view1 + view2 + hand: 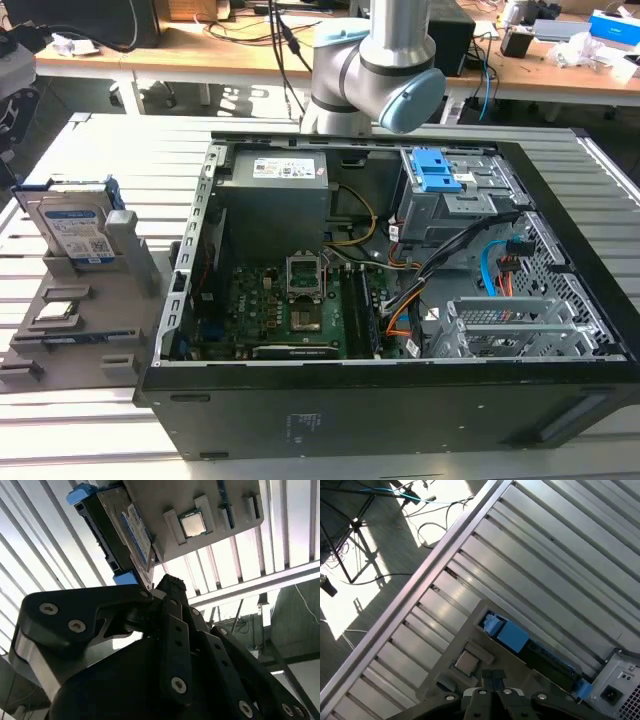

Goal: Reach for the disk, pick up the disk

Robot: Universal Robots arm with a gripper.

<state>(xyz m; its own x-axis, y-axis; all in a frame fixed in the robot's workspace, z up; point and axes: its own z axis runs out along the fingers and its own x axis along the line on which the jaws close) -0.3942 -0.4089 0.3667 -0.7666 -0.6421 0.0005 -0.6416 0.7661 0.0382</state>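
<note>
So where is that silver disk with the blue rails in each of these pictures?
Exterior view: the disk stands upright in the grey holder at the exterior view's left.
Second wrist view: the disk shows its label, next to the processor chip.
First wrist view: the disk is edge-on, beside the processor chip.
Shared landmark: the processor chip in that holder.

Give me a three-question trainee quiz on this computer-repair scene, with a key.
1. Fill in: the grey plastic holder sits toward the exterior view's ___ of the open black computer case.
2. True or false: the flat silver-metal disk with blue side rails lies inside the case.
3. Which also sits in the holder? A) small square silver processor chip B) screwdriver C) cup
Key: 1 left; 2 false; 3 A
</note>
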